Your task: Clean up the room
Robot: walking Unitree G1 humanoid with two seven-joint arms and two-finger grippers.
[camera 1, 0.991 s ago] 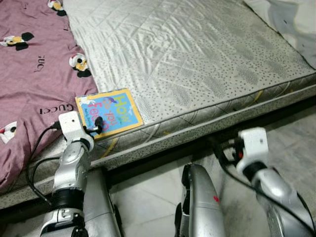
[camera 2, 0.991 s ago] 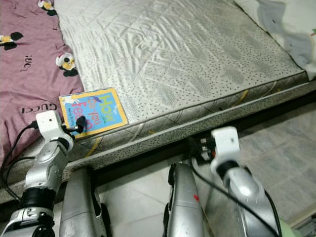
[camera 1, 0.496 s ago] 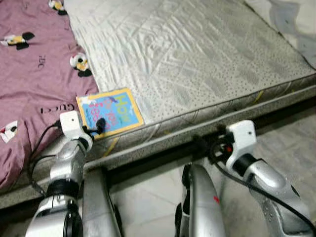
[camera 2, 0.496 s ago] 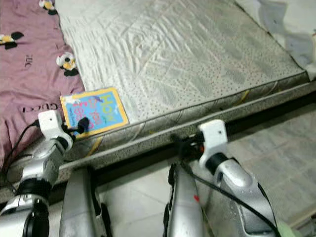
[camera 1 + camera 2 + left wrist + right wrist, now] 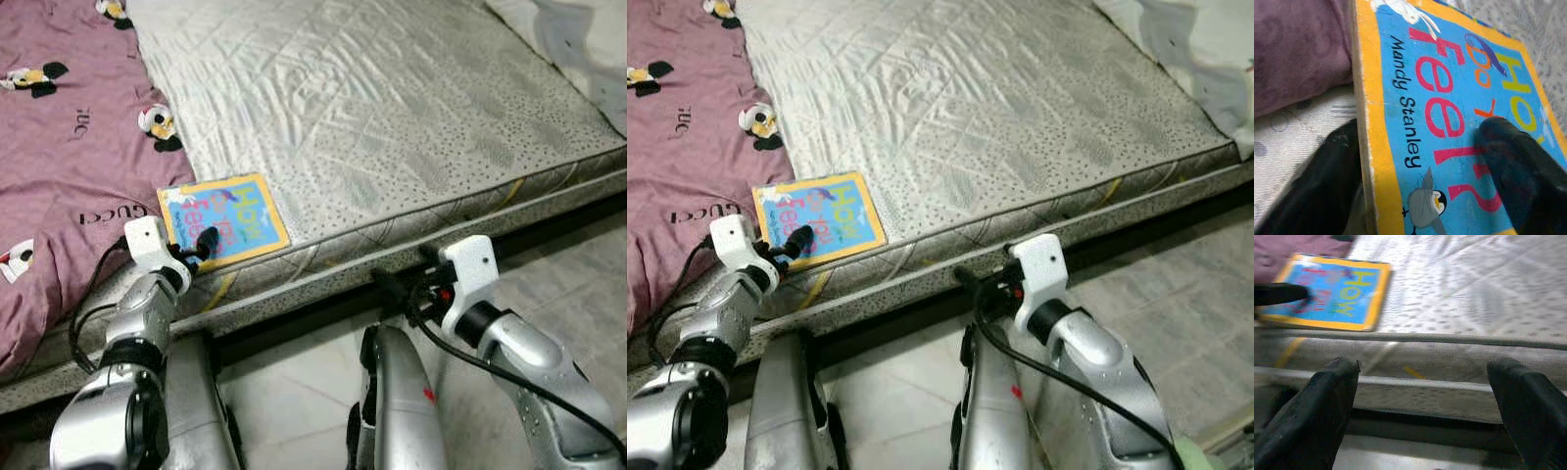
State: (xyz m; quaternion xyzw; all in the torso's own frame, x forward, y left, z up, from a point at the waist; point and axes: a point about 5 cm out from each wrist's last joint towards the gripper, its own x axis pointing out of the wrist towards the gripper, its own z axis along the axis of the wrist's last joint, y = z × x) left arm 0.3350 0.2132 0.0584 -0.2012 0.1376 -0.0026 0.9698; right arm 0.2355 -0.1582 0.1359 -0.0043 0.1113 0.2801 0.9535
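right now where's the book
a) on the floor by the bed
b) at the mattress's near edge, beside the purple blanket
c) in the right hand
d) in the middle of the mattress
b: the book lies at the near edge of the mattress, next to the purple blanket, with the left hand on it.

Left arm raised at the near left, silver forearm angled up and slightly right, white wrist block on top. Left tool [image 5: 203,245] at its far end, black fingers [image 5: 1518,166] set apart, one above and one below a thin flat edge, open around it. Right arm bent at the near right, elbow low, forearm pointing left and away. Right tool [image 5: 972,284] held level, fingers [image 5: 1327,406] spread wide, gripping nothing.
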